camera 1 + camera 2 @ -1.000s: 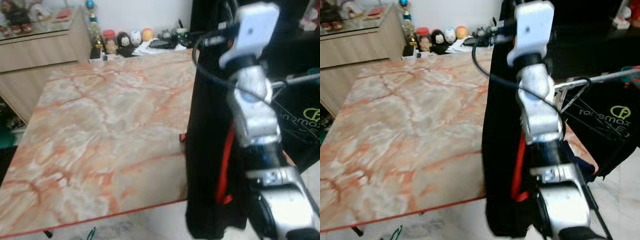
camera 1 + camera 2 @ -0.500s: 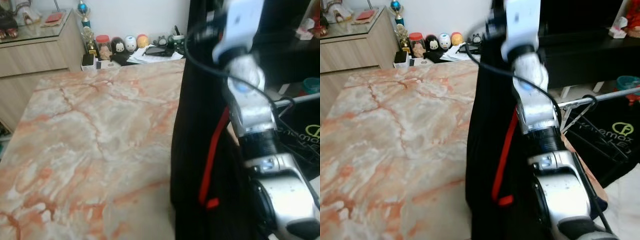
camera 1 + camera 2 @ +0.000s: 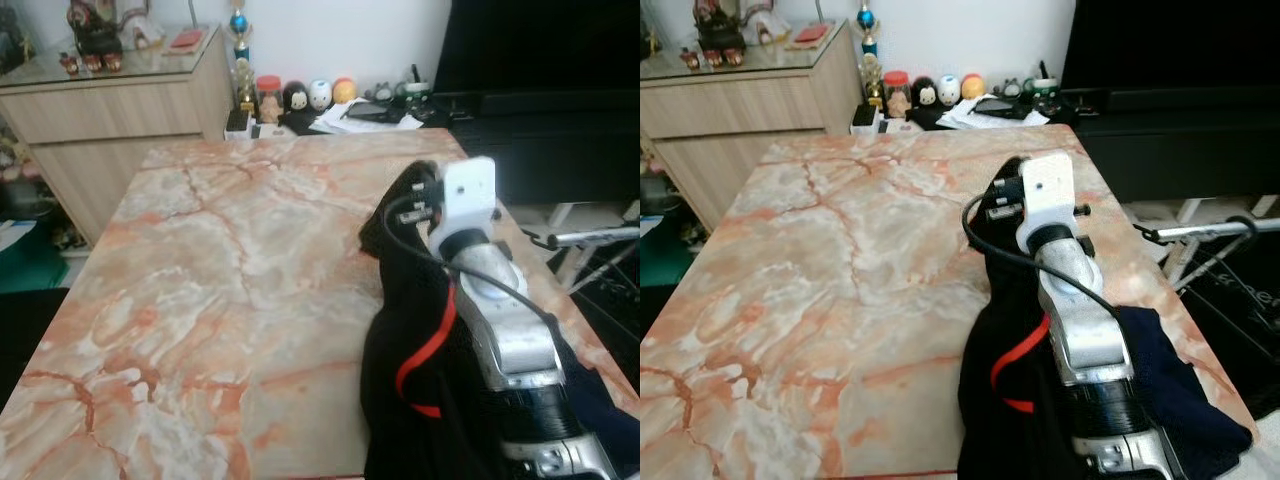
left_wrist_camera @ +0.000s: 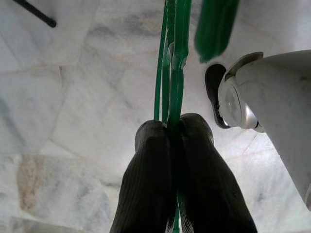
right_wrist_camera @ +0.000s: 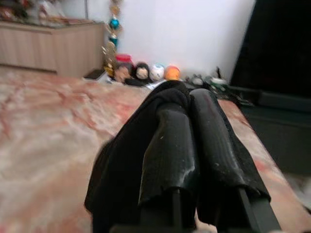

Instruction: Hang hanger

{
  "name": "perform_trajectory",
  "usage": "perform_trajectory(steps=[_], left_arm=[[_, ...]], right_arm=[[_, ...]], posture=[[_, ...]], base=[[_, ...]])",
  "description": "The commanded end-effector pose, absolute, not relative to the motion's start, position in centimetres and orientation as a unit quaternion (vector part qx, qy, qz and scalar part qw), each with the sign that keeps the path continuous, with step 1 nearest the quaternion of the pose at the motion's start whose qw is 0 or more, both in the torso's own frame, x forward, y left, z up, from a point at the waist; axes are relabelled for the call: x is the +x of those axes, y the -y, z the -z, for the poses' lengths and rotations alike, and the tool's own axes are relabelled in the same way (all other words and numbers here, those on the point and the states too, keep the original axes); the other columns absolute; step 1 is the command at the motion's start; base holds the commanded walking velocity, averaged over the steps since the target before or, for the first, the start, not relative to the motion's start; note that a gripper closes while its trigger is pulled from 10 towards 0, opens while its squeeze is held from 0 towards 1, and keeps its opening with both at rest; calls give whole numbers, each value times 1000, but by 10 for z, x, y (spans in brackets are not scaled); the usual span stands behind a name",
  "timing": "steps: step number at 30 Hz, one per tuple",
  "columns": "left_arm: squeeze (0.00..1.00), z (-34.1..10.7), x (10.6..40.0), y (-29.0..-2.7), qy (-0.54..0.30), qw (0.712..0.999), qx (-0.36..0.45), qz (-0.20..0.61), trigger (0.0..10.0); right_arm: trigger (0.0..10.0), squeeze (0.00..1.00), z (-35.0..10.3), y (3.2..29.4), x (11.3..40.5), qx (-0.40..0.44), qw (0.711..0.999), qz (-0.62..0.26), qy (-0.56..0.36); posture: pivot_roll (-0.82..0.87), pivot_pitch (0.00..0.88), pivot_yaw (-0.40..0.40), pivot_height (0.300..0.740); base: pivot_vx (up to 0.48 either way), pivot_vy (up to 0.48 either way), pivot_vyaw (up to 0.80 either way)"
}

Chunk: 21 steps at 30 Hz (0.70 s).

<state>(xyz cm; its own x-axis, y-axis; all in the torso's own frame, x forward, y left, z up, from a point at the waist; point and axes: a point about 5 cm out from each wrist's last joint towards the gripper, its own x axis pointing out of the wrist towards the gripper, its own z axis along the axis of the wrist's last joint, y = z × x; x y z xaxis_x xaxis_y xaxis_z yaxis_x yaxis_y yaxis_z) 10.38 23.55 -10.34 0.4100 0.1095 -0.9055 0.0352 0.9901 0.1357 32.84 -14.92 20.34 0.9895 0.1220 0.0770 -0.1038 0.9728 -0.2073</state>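
Right gripper (image 5: 189, 116): fingers clenched on black garment with red trim (image 3: 1015, 345), held low over the pink-veined marble worktop (image 3: 220, 280), cloth draping onto its near right corner. Left gripper (image 4: 172, 145): fingers pinched on thin green wire hanger (image 4: 170, 63), down by the pale tiled floor (image 4: 73, 97).

Step, judged: carrying stage; hanger and garment apart. Next: bring the hanger up to the garment, then find a rail.

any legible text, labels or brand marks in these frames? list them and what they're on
None can be read.
Black bag beside the table: part of a pale logo, too cropped and blurred to read.
Papers at the far edge of the marble table: any print too small.
Red-lidded jar and figurines: markings too small.
Black garment: red trim, no text.
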Motion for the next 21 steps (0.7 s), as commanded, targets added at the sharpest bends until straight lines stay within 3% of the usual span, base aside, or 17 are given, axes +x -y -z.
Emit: perform_trajectory(steps=[1,12,13,14,15,16,21], left_arm=[[0,104,103,-234,-549,832,72,-13,10000],[0,105,103,-233,-553,830,77,-2,10000],[0,105,103,-233,-553,830,77,-2,10000],[0,104,103,-233,-553,830,77,-1,10000],[0,104,103,-233,-553,830,77,-1,10000],[0,104,103,-233,-553,829,77,-1,10000],[0,105,102,-234,-554,829,77,1,10000]], right_arm=[[10000,0,-210,149,324,-103,992,-59,47],[10000,12,-176,166,277,-112,992,-29,-57],[10000,286,-175,167,274,-111,991,-28,-62],[10000,906,-173,167,271,-109,991,-28,-68],[10000,906,-173,167,271,-109,991,-28,-68],[10000,1000,-173,167,270,-109,991,-28,-69],[10000,1000,-168,168,257,-104,990,-20,-91]], posture=[[-215,0,41,740],[-225,0,39,740],[-225,0,38,740],[-225,0,37,740],[-225,0,37,740],[-225,0,37,740],[-225,0,36,740]], base=[[0,0,0],[0,0,0],[0,0,0],[0,0,0],[0,0,0],[0,0,0],[0,0,0]])
